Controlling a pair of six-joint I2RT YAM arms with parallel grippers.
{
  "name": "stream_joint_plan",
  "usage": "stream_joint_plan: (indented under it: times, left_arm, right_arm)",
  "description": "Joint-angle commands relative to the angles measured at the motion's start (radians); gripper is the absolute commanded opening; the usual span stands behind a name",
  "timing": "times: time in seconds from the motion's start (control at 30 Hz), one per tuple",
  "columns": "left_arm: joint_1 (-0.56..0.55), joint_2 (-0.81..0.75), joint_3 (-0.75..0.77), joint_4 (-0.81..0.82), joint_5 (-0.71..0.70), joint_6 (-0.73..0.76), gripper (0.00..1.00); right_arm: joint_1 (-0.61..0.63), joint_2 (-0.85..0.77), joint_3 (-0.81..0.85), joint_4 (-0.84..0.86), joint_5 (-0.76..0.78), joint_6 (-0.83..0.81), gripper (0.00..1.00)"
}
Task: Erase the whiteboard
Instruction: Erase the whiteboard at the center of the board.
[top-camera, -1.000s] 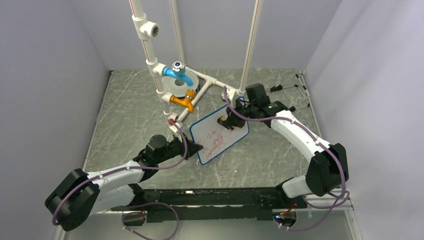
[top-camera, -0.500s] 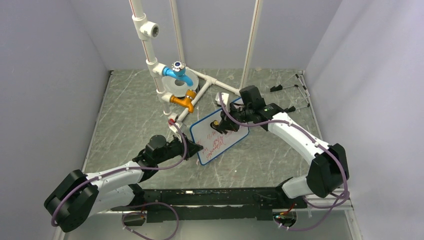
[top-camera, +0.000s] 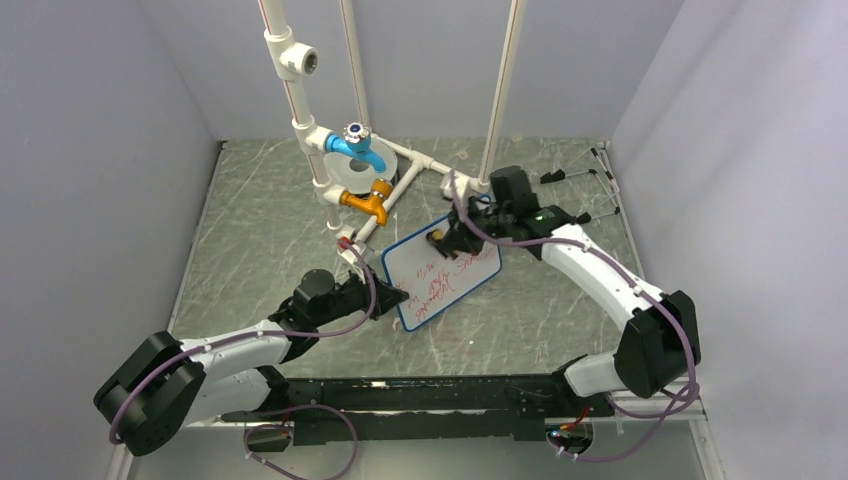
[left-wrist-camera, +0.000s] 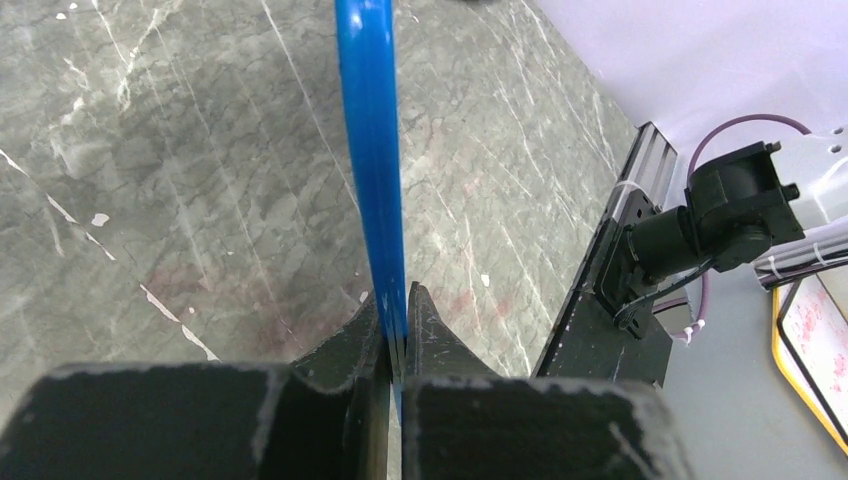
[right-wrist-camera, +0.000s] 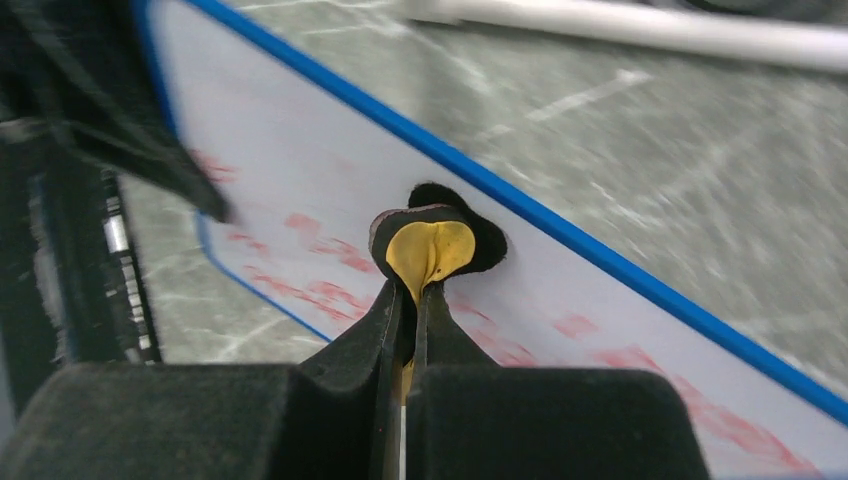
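From above, the board (top-camera: 452, 274) sits mid-table (top-camera: 250, 230), skewed, just in front of the pipe frame (top-camera: 330, 190). The left gripper (top-camera: 396, 295) is at its near-left edge and the right gripper (top-camera: 447, 240) is down over its far end. Red writing (top-camera: 432, 288) crowds the half nearer the left arm and runs on toward the right edge too. On to the left wrist: the jaws of the left gripper (left-wrist-camera: 397, 335) are all but closed, nipping the blue rim (left-wrist-camera: 370, 150), which runs edge-on straight up the view with the stone table (left-wrist-camera: 180, 180) beneath it. That arm is the clamp, steadying the board. Over to the right wrist: the right gripper (right-wrist-camera: 410, 300) is pinched tight on a small eraser (right-wrist-camera: 430, 245), yellow in the middle with a black pad around it, and the pad appears pressed to the white face of the board (right-wrist-camera: 300, 160) close to its blue border. Red smears (right-wrist-camera: 330, 290) show to the left of the pad and more (right-wrist-camera: 730, 425) to the lower right, so there is ink on both sides of it. My read: the wipe is under way but far from finished. Most of the writing is left, and both halves need passes before this face is blank.
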Motion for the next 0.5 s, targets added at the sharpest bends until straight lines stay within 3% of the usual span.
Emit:
stream_joint_plan:
  times: [0.0, 0.13, 0.23, 0.47]
  left_arm:
    - [-0.011, 0.007, 0.029, 0.136, 0.067, -0.03, 0.0]
    - [-0.013, 0.019, 0.034, 0.138, 0.064, -0.033, 0.0]
    - [-0.013, 0.021, 0.037, 0.128, 0.06, -0.026, 0.0]
    - [-0.013, -0.011, 0.037, 0.064, 0.042, 0.005, 0.0]
  right_arm:
    - [0.157, 0.027, 0.032, -0.025, -0.094, -0.055, 0.0]
    - [0.23, 0.055, 0.05, -0.034, -0.076, -0.054, 0.0]
    - [0.212, 0.056, 0.051, -0.018, -0.002, -0.039, 0.0]
    - [-0.055, -0.008, 0.006, 0.067, 0.086, 0.051, 0.0]
